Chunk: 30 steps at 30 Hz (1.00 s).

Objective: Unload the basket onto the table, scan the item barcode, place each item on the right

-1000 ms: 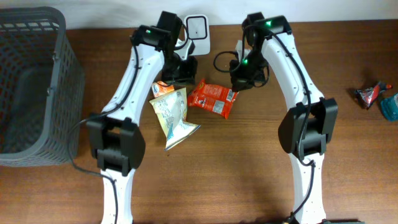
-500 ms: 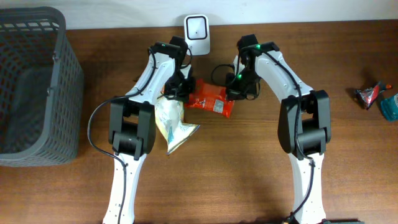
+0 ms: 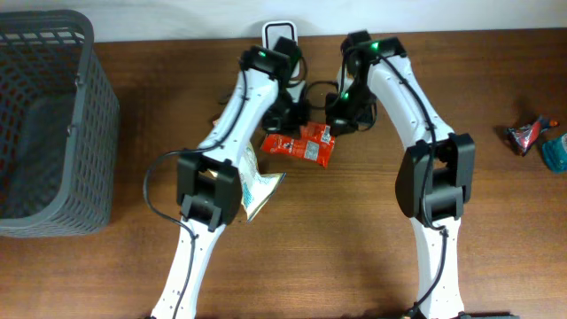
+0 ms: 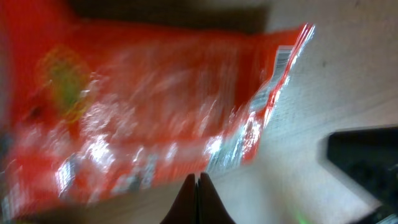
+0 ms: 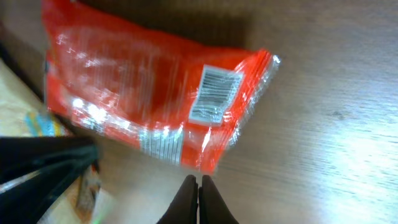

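A red snack packet lies flat on the wooden table. Its barcode faces up near the right-hand end in the right wrist view. My left gripper sits over the middle of the packet's back edge, shut and empty, with its tips just short of the blurred red foil. My right gripper is by the packet's far right corner, also shut and empty, a little clear of the foil. The white scanner stands at the back edge, partly hidden behind my left arm.
A green-and-white snack bag lies left of the red packet, partly under my left arm. A grey mesh basket stands at the far left. Two small wrapped items rest at the right edge.
My left arm has swung right, now crossing the green-and-white bag and the scanner's front. The red packet has shifted slightly. The right gripper stays close by the packet's right end.
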Motion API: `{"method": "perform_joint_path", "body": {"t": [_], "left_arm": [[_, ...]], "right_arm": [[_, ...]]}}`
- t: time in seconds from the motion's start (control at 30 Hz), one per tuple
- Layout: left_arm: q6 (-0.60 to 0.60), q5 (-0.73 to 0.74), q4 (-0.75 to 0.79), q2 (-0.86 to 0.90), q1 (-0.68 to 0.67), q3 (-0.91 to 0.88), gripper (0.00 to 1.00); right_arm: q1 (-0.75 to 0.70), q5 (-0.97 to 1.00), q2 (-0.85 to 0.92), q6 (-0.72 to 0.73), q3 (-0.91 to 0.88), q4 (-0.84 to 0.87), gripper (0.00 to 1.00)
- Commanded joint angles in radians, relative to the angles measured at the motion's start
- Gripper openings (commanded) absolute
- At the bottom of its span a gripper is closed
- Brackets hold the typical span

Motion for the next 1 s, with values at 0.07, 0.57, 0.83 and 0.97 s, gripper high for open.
{"method": "perform_joint_path", "body": {"t": [0.07,0.57,0.83,0.97], "left_arm": [[0.003,-0.062,0.122,0.101,0.045,-0.043,0.0],[-0.176,-0.22,-0.165,0.112,0.157,0.309,0.0],[-0.01,-0.088,-0.266,0.113,0.318,0.275,0.24],[0.022,-0.077,-0.266,0.113,0.302,0.172,0.0]], "right_arm": [[-0.003,-0.047,0.003,0.008,-0.19,0.161,0.04],[0.048,-0.24,0.002,0.094,-0.006,0.293,0.04],[0.173,-0.2,0.101,0.294,-0.008,0.424,0.04],[0.153,0.041,0.138,0.293,-0.008,0.293,0.04]]}}
